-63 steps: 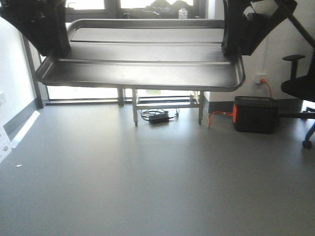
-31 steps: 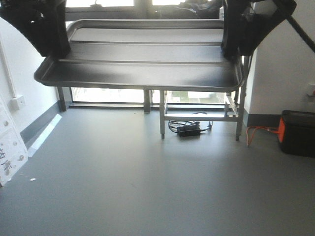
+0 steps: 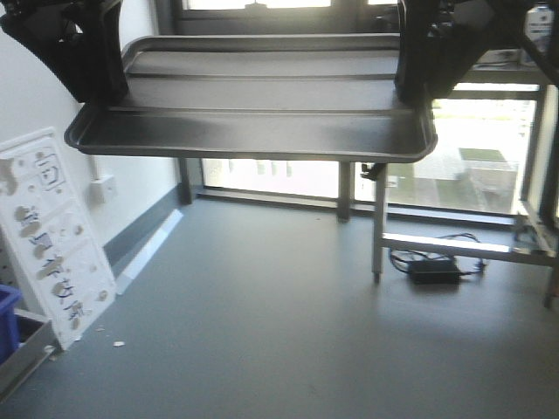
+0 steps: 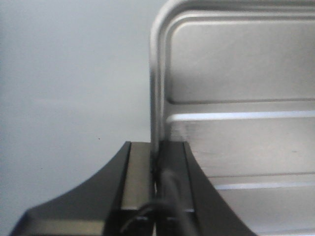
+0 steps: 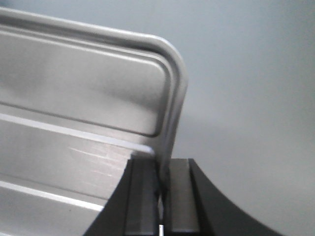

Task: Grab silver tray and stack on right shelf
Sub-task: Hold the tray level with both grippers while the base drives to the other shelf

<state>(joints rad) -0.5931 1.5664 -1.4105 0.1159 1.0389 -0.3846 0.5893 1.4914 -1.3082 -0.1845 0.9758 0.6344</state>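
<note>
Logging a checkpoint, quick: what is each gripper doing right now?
Left gripper: closed on the silver tray's left rim.
Right gripper: closed on the silver tray's right rim.

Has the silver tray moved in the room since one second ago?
Yes. The silver tray swung left: the floor adapter now shows below its right end.

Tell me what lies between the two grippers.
The silver tray, held level; the left gripper and right gripper each clamp a side rim, seen in the front view.
</note>
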